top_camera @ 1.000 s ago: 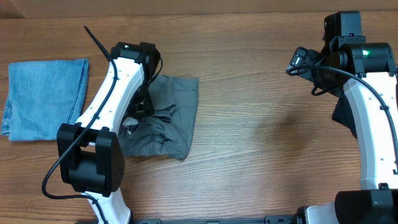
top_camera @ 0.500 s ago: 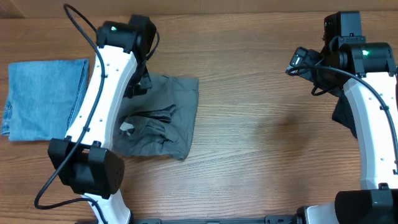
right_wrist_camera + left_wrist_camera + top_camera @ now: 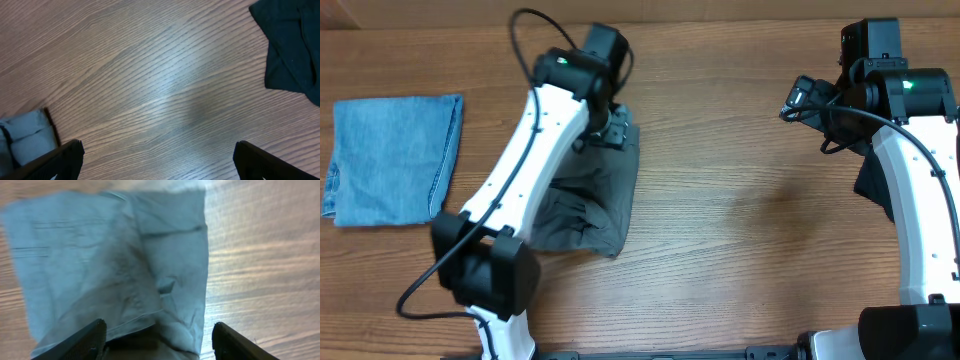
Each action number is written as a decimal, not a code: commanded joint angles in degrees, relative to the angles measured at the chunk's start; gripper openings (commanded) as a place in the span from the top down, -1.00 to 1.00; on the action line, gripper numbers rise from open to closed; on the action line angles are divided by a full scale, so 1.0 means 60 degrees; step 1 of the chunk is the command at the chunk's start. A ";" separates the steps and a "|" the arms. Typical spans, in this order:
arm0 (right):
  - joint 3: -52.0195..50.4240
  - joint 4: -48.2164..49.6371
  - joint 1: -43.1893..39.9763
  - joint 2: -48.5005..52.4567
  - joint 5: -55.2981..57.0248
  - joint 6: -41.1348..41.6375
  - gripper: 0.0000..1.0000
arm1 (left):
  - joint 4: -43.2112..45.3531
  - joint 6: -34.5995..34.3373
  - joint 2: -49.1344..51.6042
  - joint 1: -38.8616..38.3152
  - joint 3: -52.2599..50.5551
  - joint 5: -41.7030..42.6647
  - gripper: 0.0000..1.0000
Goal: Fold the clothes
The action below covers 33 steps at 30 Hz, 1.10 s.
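The grey garment (image 3: 595,200) was found crumpled on the wooden surface (image 3: 740,220), left of centre in the overhead frame. The left claw (image 3: 159,326) was held spread over its upper right corner. The right claw (image 3: 159,145) was spread over bare wood.

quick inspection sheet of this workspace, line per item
surface: wooden table, visible grain, no stains seen
job's things: grey garment lies left of centre, wrinkled and bunched, not neatly folded
clutter: light blue denim piece folded flat at the left edge; black garment at the right side, partly under the right arm
grippers: left gripper over the grey garment's far edge, fingers wide apart; right gripper open over bare wood
cables: black left-arm cable loops above the wrist; black right-arm cable runs along the arm
surroundings: nothing seen
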 commanded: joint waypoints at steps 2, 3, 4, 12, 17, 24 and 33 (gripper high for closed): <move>-0.0036 0.0047 -0.0011 0.0026 -0.0044 0.0047 -1.00 | 0.0080 0.0634 0.1177 0.0000 -0.0208 -0.0102 -0.08; -0.0036 0.0047 -0.0011 0.0026 -0.0044 0.0047 -1.00 | 0.0087 0.0390 0.1315 0.0000 -0.0208 -0.0375 -0.06; -0.0036 0.0047 -0.0011 0.0026 -0.0044 0.0047 -1.00 | 0.0087 0.0204 0.1446 0.0000 -0.0208 -0.0630 -0.06; -0.0036 0.0047 -0.0011 0.0026 -0.0044 0.0047 -1.00 | 0.0084 0.0189 0.1566 -0.0004 -0.0208 -0.0721 -0.08; -0.0036 0.0047 -0.0011 0.0026 -0.0044 0.0047 -1.00 | 0.0080 0.0186 0.1570 -0.0004 -0.0208 -0.0721 0.06; -0.0036 0.0047 -0.0011 0.0026 -0.0044 0.0047 -1.00 | 0.0084 0.0044 0.1570 -0.0040 -0.0295 -0.0721 0.06; -0.0036 0.0047 -0.0011 0.0026 -0.0040 0.0047 -1.00 | 0.0219 -0.0153 0.1570 -0.0135 -0.0812 -0.1206 0.40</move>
